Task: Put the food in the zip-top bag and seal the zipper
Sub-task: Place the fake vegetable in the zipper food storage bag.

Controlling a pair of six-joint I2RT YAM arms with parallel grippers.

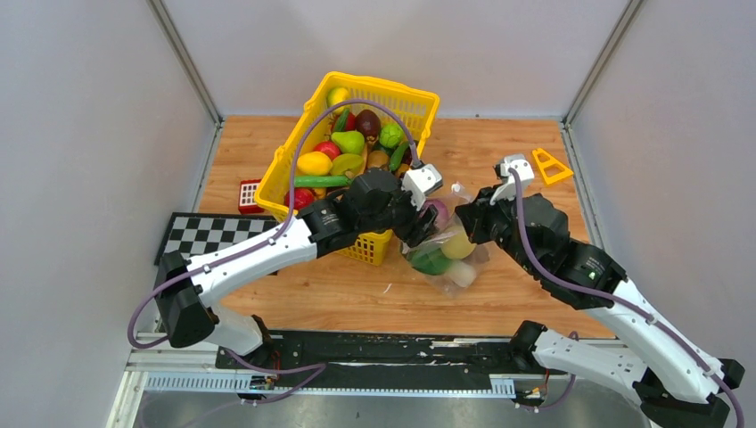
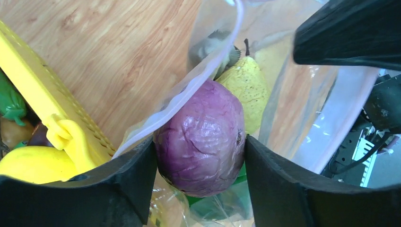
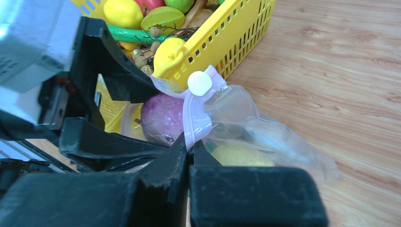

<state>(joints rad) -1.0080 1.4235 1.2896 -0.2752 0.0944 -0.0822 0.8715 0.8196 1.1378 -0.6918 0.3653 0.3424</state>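
My left gripper (image 2: 198,165) is opening around a purple toy vegetable (image 2: 201,137) in the mouth of the clear zip-top bag (image 1: 450,259), next to the basket's near corner. The pale pink zipper strip (image 2: 189,90) runs beside it. A yellow pear (image 2: 248,87) and a green piece (image 1: 431,262) lie inside the bag. My right gripper (image 3: 189,146) is shut on the zipper strip (image 3: 195,120) and lifts that edge; a white slider knob (image 3: 200,83) sits at the strip's end. More toy food (image 1: 343,152) fills the yellow basket (image 1: 419,102).
A black-and-white checkerboard (image 1: 209,234) lies at the left under my left arm. A small red block (image 1: 250,194) sits left of the basket. An orange triangle (image 1: 551,167) lies at the back right. Grey walls enclose the wooden table on three sides.
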